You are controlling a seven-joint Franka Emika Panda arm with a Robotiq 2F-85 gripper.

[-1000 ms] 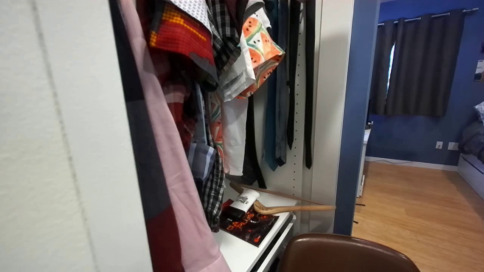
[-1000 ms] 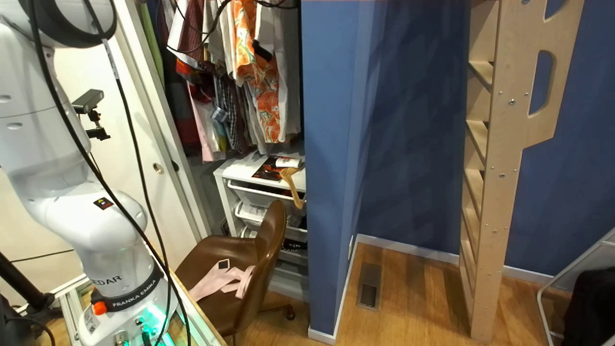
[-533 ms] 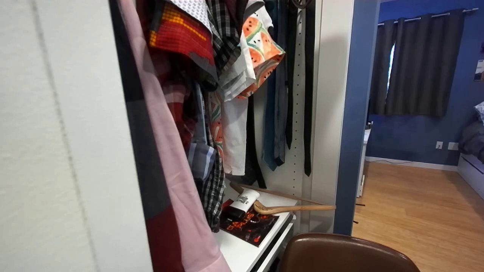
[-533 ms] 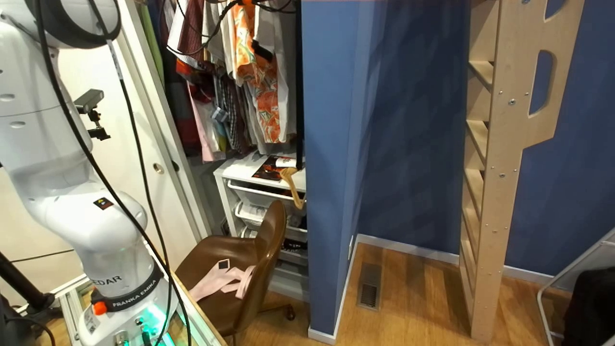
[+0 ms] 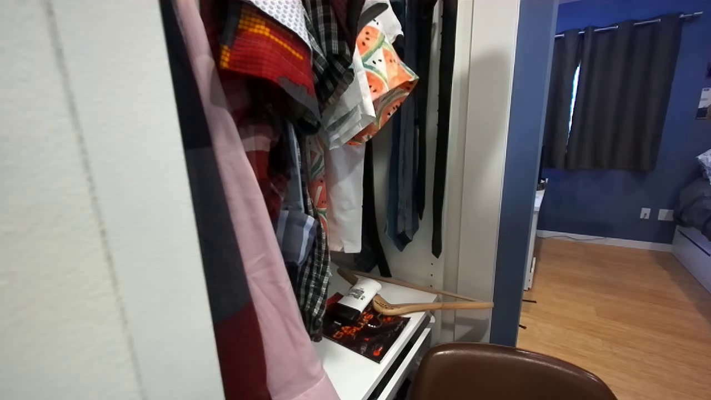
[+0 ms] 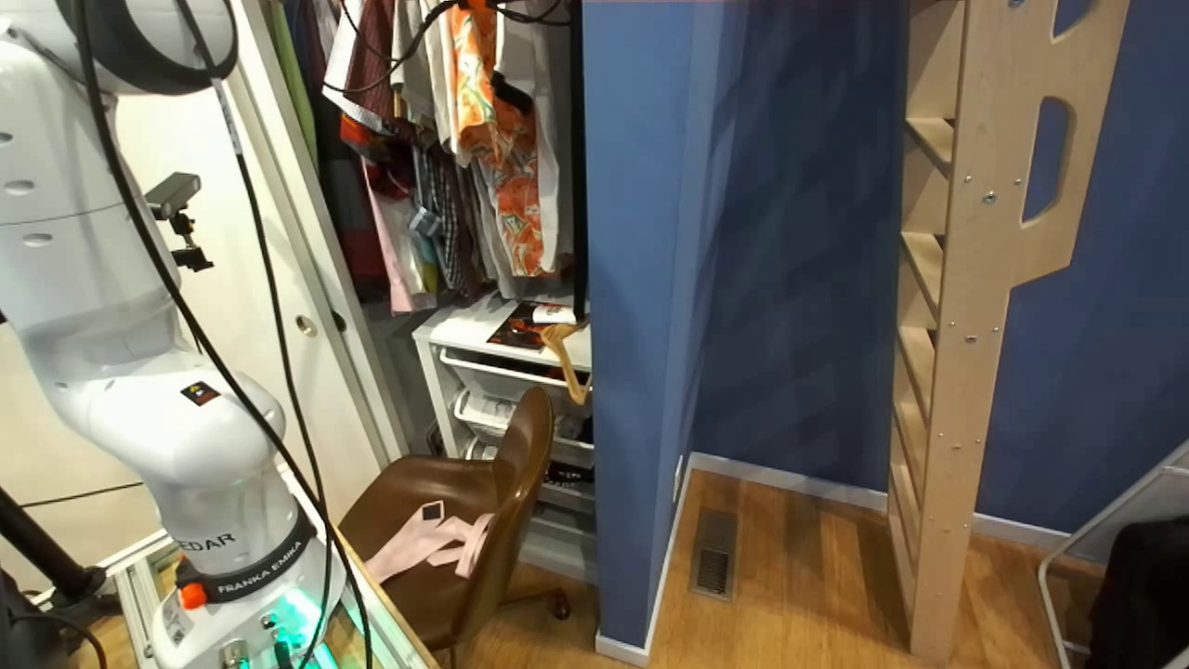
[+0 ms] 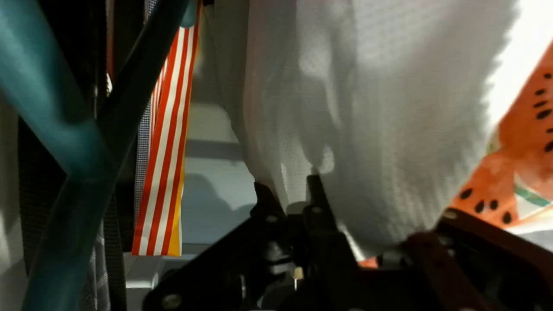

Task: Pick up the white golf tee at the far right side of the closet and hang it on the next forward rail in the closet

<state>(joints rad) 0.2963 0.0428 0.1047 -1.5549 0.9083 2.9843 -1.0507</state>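
"How is your black two-fingered hand (image 7: 328,211) set?"

"Jaws drawn in tight together, right up at the large, soft white golf tee (image 7: 397,108); its cloth fills the middle of my wrist view."

"Have you got hold of it?"

"I can't tell. The white fabric covers part of the hand, so any pinch is hidden from me."

"And where is the tee?"

"It hangs in the tall white-walled closet (image 5: 483,139). Just beside the tee, on one side, I see an orange watermelon-print shirt (image 5: 386,78); on the tee's other side hang a flat red-and-white striped fabric band (image 7: 166,142) and a long teal fabric strip (image 7: 82,142)."

"What's under it?"

"Below the tee, in both exterior views, is a white drawer unit (image 5: 347,366) with a curved wooden hanger (image 5: 411,308) lying over its edge. In front of the tee and well below it I have a smooth brown chair (image 6: 520,465) with pale pink cloth (image 6: 427,544) on its seat."
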